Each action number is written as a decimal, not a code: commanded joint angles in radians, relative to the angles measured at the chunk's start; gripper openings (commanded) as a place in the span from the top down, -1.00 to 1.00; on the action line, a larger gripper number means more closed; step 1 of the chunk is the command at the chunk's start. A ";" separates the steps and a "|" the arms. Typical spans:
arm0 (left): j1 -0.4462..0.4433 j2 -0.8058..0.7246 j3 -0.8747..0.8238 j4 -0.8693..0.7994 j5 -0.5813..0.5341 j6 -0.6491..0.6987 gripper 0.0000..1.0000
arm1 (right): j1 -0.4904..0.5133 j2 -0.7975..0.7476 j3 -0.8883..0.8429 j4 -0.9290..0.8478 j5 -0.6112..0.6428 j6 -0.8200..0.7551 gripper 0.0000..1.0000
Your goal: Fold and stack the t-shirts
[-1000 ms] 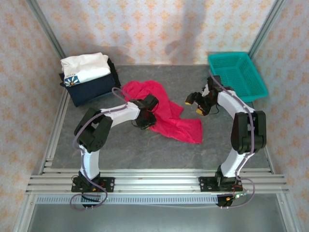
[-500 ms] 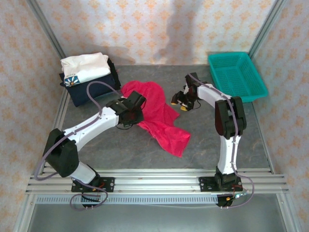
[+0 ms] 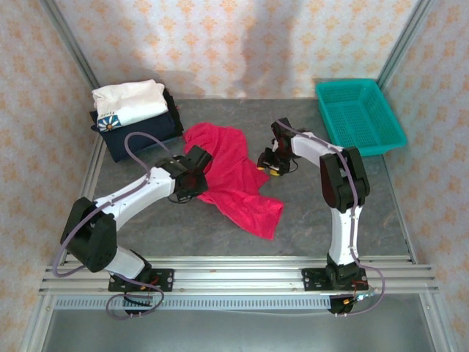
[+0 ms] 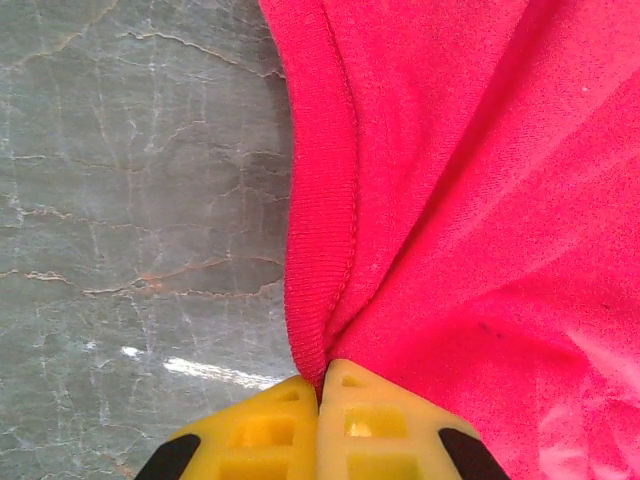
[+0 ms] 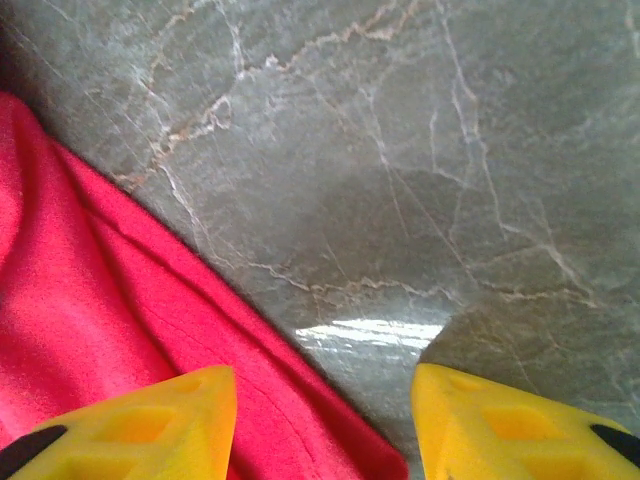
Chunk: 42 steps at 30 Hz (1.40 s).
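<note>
The crumpled, bright red t-shirt [image 3: 236, 180] lay mid-table [image 3: 322, 213], its ribbed hem pinched in the closed left gripper [image 4: 322, 378], while the right gripper [image 5: 322, 392] stood with jaws apart at its right edge.

The t-shirt [image 4: 450, 200] at the yellow left claw [image 4: 320, 378] is plain bright red. Before the yellow right claw [image 5: 325, 390], the surface [image 5: 400, 150] is grey with pale marble-like veins.
</note>
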 commanded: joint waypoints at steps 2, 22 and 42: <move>0.018 -0.026 -0.020 -0.005 -0.003 0.012 1.00 | 0.031 -0.013 -0.030 -0.076 0.014 0.002 0.05; 0.028 -0.008 -0.036 0.024 0.025 0.033 1.00 | 0.084 -0.046 -0.084 -0.085 0.133 -0.001 0.14; 0.121 0.012 -0.032 0.021 0.075 0.181 1.00 | 0.022 -0.012 0.007 -0.042 0.228 0.069 1.00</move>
